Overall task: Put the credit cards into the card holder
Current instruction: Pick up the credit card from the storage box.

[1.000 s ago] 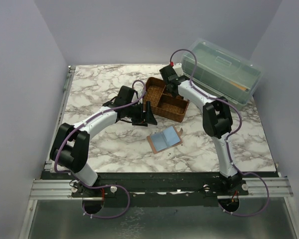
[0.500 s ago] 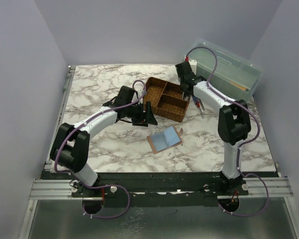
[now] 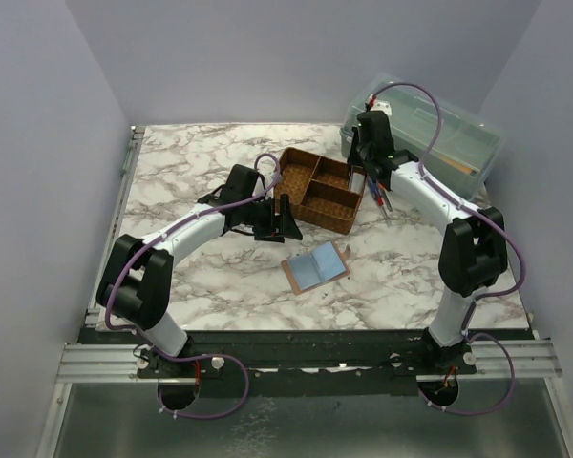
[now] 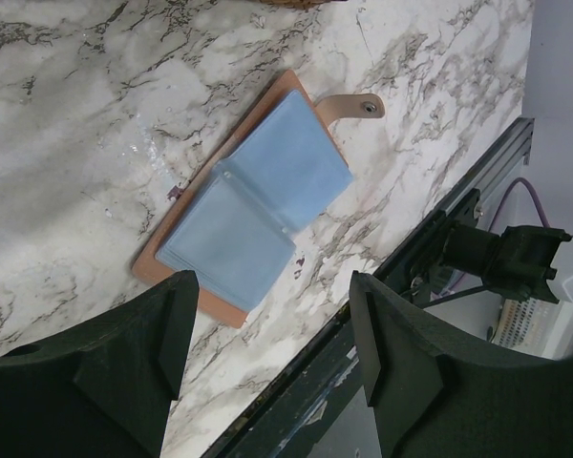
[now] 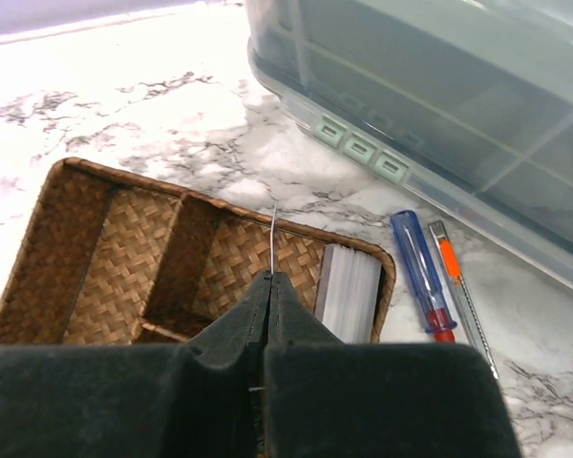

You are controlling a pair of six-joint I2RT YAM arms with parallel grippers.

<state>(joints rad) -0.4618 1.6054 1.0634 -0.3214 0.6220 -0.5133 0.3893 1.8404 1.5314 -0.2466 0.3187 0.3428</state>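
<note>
My left claw [image 3: 288, 221] hangs wide and empty left of the tray [image 3: 323, 222]. The holder [image 3: 315, 267] lies open just in front, and I can't tell if its pockets are filled. My right claw [image 5: 270, 277], over the tray, pinches one thin card [image 5: 274, 239]. The stack [image 5: 349, 291] stands in the tray, so I judge most remains

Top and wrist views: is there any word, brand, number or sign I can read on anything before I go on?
No readable text in any view.
The card holder: plain blue pockets, no print.
The card stack in the tray: edges only, faces hidden.
The card in the right gripper: edge-on, unreadable.
The green box: no label visible.
</note>
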